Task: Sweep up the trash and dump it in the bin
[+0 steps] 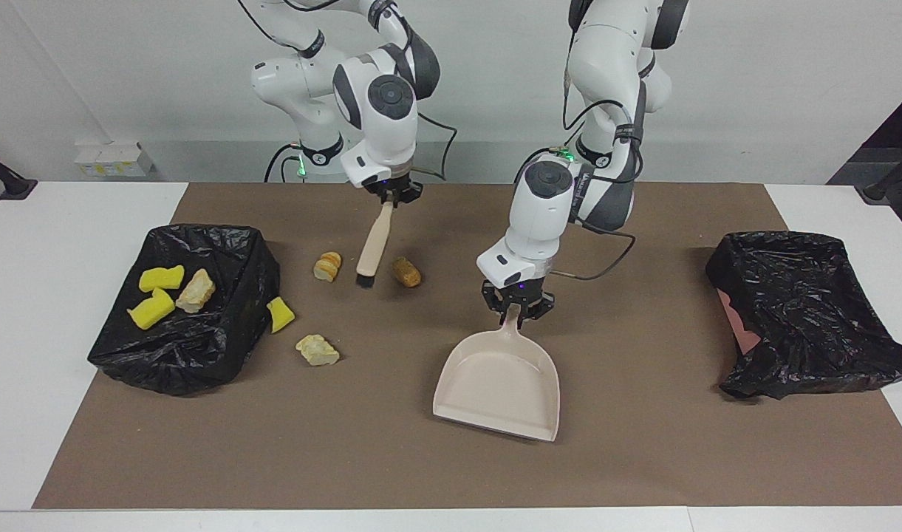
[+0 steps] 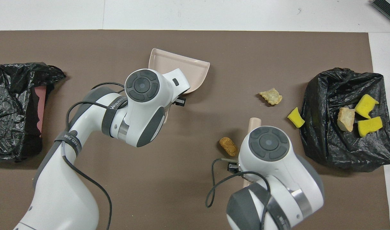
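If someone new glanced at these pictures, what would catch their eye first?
Probably the left gripper holding the beige dustpan by its handle, mid-mat. Next, the right gripper dangling the brush between two bread lumps, and the bright yellow sponge chunks in the black bin at the right arm's end.

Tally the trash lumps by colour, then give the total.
Bright yellow sponge chunks: 3
Tan or pale bread-like pieces: 2
Orange-brown bread-like pieces: 2
Total: 7
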You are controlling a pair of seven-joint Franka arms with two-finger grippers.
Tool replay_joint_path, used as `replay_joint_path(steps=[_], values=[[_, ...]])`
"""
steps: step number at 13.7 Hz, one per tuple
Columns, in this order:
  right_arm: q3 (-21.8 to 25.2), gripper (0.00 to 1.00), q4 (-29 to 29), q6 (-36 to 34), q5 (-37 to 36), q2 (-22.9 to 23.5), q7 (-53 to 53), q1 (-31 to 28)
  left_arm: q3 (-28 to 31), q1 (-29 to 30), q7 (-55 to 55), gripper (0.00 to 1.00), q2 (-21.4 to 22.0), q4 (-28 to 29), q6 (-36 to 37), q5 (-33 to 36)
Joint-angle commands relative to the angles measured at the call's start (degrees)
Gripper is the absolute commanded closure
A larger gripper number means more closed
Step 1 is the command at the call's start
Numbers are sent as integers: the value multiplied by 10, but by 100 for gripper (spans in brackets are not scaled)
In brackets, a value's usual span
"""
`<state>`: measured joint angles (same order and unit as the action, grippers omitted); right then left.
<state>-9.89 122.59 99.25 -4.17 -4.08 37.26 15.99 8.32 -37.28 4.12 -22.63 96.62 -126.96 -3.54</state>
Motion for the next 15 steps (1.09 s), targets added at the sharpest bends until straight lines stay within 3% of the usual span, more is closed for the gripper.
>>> replay_joint_path(steps=[1, 4, 9, 12, 15], values=[[-7, 100, -5, -13, -55, 7, -68, -56, -2, 7, -122, 100, 12, 1, 22, 0], [-8, 100, -2, -5, -130, 33, -88, -105, -2, 16, -218, 100, 12, 0, 36, -1], [-9, 100, 6, 51, -198, 79, -104, -133, -2, 84, -398, 100, 12, 2, 55, -2], [-10, 100, -6, 98, -126, 94, -175, -128, -2, 110, -489, 100, 12, 8, 61, -2], [-14, 100, -63, 79, -72, 121, -205, -95, -2, 125, -531, 100, 18, 20, 74, -2]])
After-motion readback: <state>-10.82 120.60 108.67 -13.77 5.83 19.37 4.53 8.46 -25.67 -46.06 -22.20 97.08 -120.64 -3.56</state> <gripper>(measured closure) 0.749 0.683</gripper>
